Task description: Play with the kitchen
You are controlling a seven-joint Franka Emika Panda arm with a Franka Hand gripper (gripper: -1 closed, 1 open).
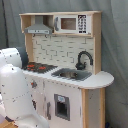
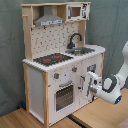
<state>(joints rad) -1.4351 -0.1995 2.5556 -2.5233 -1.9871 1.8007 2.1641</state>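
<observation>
1. In the second exterior view, the end effector (image 2: 91,85) is seen nearest the camera, carried on a rounded, glossy white wrist with a blue spot. It is held level against the lower front of the kitchen (image 2: 55,65), just right of the oven door (image 2: 64,96). Its fingers are spread.
2. A light wooden tabletop (image 2: 97,112) is shown under the arm and under the kitchen's base.
3. The kitchen is built of white panels edged in pale wood. The oven door is fitted with a dark rectangular window, and round knobs (image 2: 56,76) are mounted above it.
4. On the counter, a flat black stovetop (image 2: 52,59) with red rings lies at the second exterior view's left. A grey sink (image 2: 82,50) and a curved black faucet (image 2: 74,39) are set beside it.
5. Behind these, a tiled back wall, a grey wedge-shaped hood (image 2: 49,20) and a microwave (image 2: 75,11) are fitted.
6. In the first exterior view, the end effector is hidden: only the arm's bulky white casing (image 1: 15,87) is shown, in front of the kitchen's lower left. The microwave's keypad (image 1: 82,23) is shown more plainly there.
7. A grey curtain (image 1: 114,45) hangs farthest back.
</observation>
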